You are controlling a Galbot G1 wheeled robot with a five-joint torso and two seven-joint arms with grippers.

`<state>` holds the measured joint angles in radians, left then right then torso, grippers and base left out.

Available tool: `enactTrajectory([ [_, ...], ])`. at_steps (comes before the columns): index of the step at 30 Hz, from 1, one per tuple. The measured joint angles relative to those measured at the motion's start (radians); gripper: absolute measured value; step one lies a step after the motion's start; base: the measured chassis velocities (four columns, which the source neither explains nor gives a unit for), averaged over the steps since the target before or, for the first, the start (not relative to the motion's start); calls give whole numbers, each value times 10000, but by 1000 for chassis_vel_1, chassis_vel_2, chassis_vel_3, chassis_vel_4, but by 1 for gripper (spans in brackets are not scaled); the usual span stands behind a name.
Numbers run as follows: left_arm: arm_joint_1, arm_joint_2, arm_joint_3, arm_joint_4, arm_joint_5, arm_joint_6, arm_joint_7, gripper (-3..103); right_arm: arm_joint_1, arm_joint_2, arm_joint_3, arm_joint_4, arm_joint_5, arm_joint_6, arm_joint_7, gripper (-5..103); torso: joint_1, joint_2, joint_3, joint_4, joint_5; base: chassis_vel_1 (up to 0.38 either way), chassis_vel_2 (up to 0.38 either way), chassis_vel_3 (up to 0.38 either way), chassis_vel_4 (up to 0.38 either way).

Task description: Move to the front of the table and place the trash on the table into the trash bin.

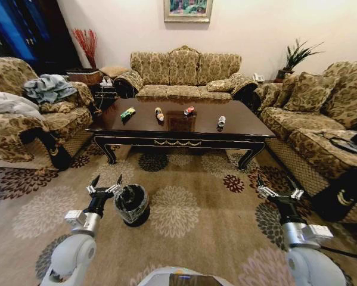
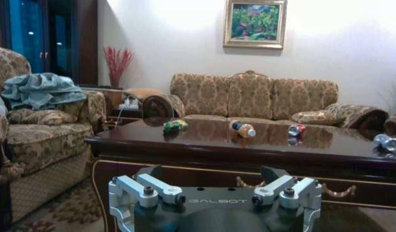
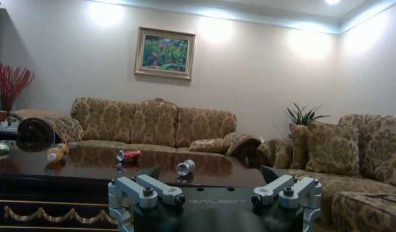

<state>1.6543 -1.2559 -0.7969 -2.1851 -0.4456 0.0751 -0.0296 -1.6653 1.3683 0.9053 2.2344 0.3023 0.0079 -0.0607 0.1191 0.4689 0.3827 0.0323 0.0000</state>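
The dark glossy table stands ahead of me on the carpet. On its top, from left to right, lie a green-yellow wrapper, a brown bottle, a crushed red can and a silver-white can. The black trash bin with its grey bag sits on the floor, close to the right of my left gripper. That gripper is open and empty. My right gripper hangs open and empty at the lower right. Both are well short of the table. The left wrist view shows the wrapper and the bottle past the open left gripper. The right wrist view shows the red can and the silver can past the right gripper.
Patterned sofas enclose the table: one on the left with clothes on it, one behind, one on the right. A dark carved arm end is at the right sofa's front. Open flowered carpet lies between me and the table.
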Motion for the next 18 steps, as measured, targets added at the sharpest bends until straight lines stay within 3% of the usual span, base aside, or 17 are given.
enactTrajectory([
  [11, 4, 37, -53, 241, -109, -168, 87, 100, 33, 7, -68, -45, -196, -3, -6, 100, 4, -1, 2, 0, 0, -135, 150, 125, -153],
  [18, 10, 62, -35, 244, -109, -181, 118, 100, 90, 133, -130, -228, -491, 72, 14, 100, 3, -1, 2, 0, 0, -41, 38, 42, -38],
])
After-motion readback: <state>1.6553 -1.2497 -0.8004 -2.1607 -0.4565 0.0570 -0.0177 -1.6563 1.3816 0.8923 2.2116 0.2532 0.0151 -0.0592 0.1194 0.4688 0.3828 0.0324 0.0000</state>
